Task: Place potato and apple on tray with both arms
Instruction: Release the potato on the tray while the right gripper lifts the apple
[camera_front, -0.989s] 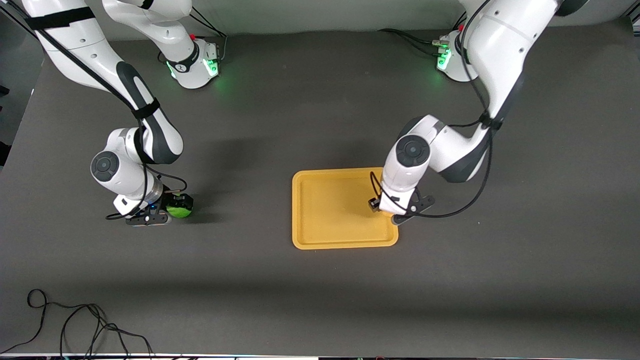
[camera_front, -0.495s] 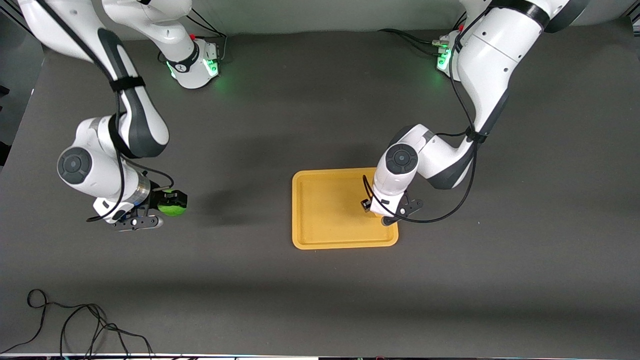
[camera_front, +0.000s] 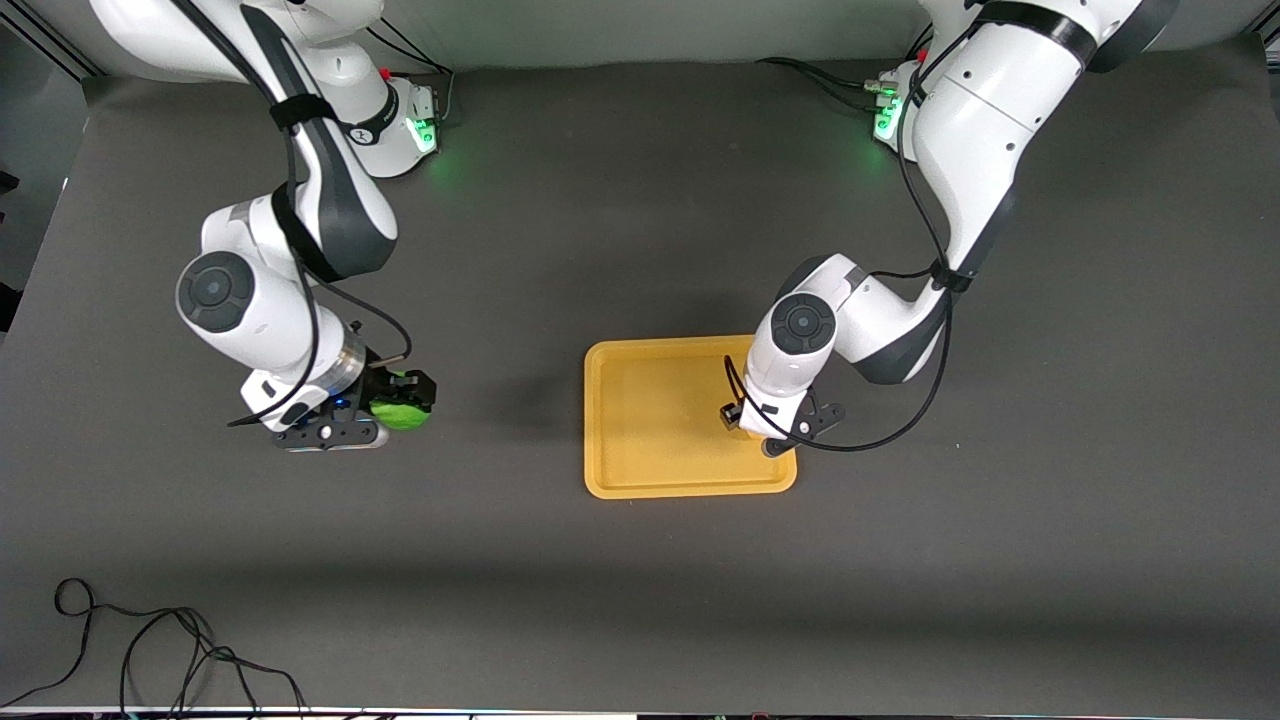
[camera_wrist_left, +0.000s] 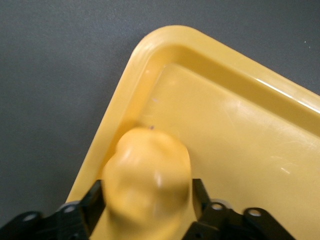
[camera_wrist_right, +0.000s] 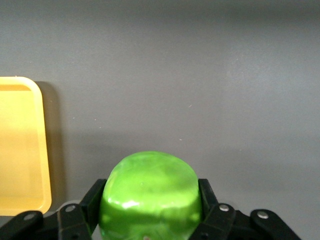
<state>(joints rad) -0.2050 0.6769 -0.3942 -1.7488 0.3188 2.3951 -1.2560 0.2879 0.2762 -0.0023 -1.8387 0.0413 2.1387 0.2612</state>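
My left gripper is letting go of the lumpy yellow-tan potato. It releases the potato low over the orange-yellow tray, at the tray's corner nearest the front camera on the left arm's end. The wrist hides the potato in the front view. The left wrist view shows the black fingers on both sides of the potato, over the tray's rim. My right gripper is shut on the glossy green apple, above bare table toward the right arm's end. The right wrist view shows the apple and the tray's edge.
The table is a dark grey mat. A loose black cable lies at the corner nearest the front camera, at the right arm's end. The green-lit arm bases stand along the table's farthest edge.
My right arm has lifted the apple and carried it a short way toward the tray. My left gripper has shifted slightly over the tray's corner with the potato.
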